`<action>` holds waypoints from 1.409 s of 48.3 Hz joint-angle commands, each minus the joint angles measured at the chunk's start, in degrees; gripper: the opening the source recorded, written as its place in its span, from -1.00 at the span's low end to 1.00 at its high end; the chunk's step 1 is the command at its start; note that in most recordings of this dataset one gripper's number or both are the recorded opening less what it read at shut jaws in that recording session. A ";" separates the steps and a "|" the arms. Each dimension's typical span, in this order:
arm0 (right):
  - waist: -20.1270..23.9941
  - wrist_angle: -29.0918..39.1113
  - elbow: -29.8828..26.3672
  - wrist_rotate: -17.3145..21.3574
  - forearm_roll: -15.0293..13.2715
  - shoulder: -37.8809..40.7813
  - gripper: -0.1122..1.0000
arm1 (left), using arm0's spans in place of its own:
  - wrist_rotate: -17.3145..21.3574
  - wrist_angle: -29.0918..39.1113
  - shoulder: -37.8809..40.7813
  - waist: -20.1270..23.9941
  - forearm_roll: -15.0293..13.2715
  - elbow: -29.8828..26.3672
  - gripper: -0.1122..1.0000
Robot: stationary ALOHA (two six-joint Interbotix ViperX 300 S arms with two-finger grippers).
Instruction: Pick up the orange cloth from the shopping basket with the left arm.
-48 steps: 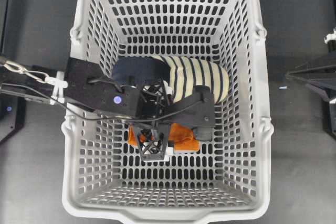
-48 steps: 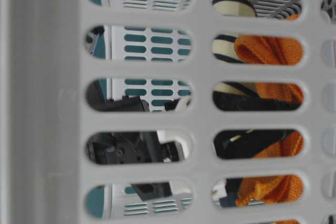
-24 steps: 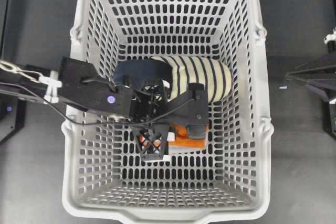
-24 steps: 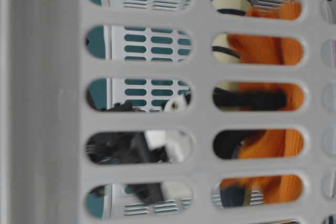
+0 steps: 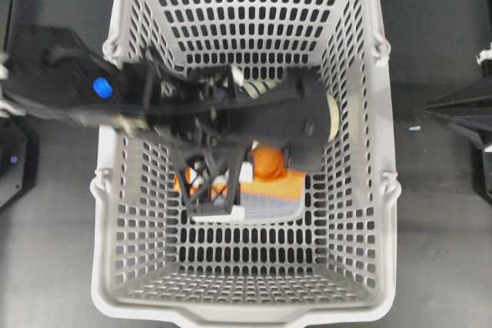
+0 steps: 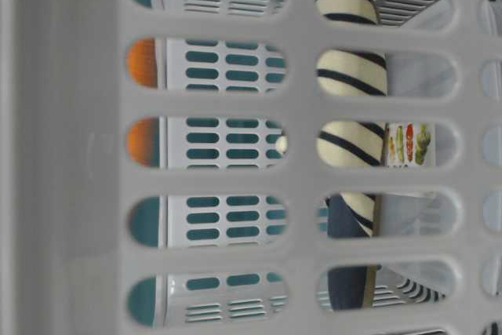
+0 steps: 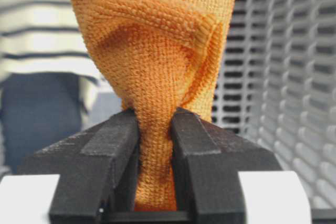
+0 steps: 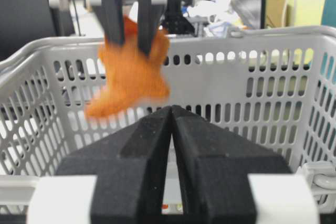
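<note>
One narrow pinch of small orange terry cloth clamped in left lattice-fingered gripper above grey slotted plastic basket; right gripper closed empty; could slip free.

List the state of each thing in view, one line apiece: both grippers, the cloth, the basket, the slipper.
left gripper: shut on the orange cloth, raised near the basket's rim.
right gripper: shut, holding nothing, outside the basket.
orange cloth: pinched, bunched, hanging clear of the floor.
shopping basket: upright on the table.
striped slipper: lying inside the basket.
</note>
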 commanded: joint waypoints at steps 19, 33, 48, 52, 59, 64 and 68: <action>0.00 -0.26 -0.35 0.09 0.18 -0.88 -0.80 | 0.00 10.11 -0.70 1.41 0.18 -12.30 -0.54; 0.00 -0.26 -0.35 0.09 0.18 -0.97 -0.80 | -0.09 10.20 -0.70 1.41 0.09 -12.30 -0.54; 0.00 -0.18 -0.18 0.09 0.18 -1.05 -0.80 | -0.09 10.11 -0.62 1.58 0.18 -12.22 -0.54; 0.00 -0.26 -0.26 0.09 0.18 -0.97 -0.80 | -0.09 10.11 -0.62 1.58 0.18 -12.22 -0.54; 0.00 -0.26 -0.26 0.09 0.18 -0.97 -0.80 | -0.09 10.11 -0.62 1.49 0.18 -12.22 -0.54; 0.00 -0.26 -0.18 0.09 0.18 -1.05 -0.80 | -0.09 10.11 -0.62 1.49 0.09 -12.13 -0.54; 0.00 -0.26 -0.26 0.09 0.18 -1.05 -0.80 | -0.09 10.11 -0.62 1.49 0.18 -12.13 -0.54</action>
